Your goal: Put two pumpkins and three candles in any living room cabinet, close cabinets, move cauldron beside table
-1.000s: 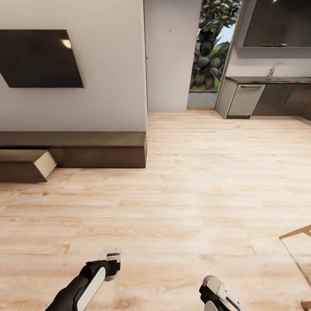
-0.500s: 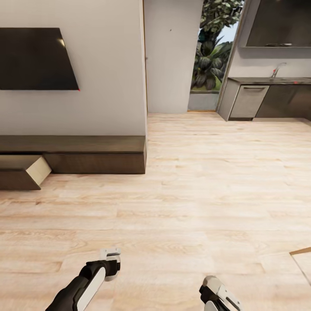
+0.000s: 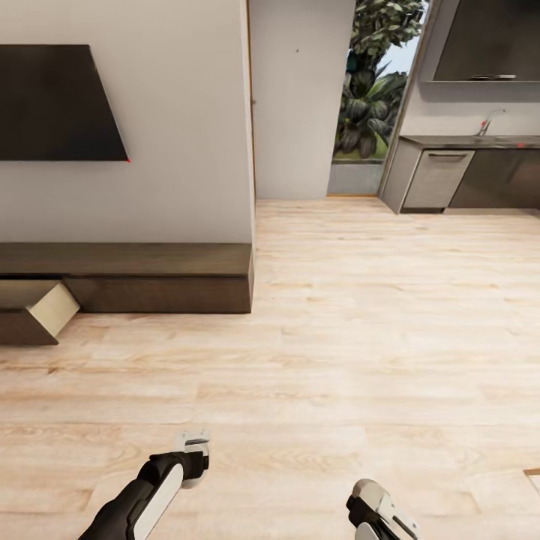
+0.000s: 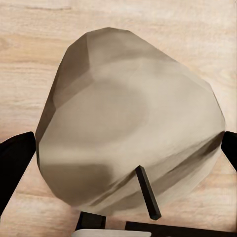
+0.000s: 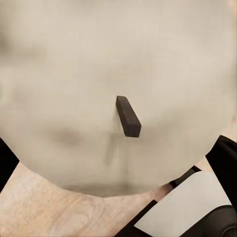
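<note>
My view has edged slightly forward; long dark-brown wood cabinet [image 3: 150, 274] sits left, drawer open. Left gripper [image 4: 123, 217] clamps a stubby beige candle [image 4: 128, 118], right gripper [image 5: 118, 207] clamps another pale wicked candle [image 5: 113, 89].

Candle [image 4: 128, 123] held; cabinet [image 3: 127, 274] drawer open.

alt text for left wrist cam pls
A pale beige candle with a short dark wick sits close up between the left pincer's two dark fingers, above a light wood floor.
</note>
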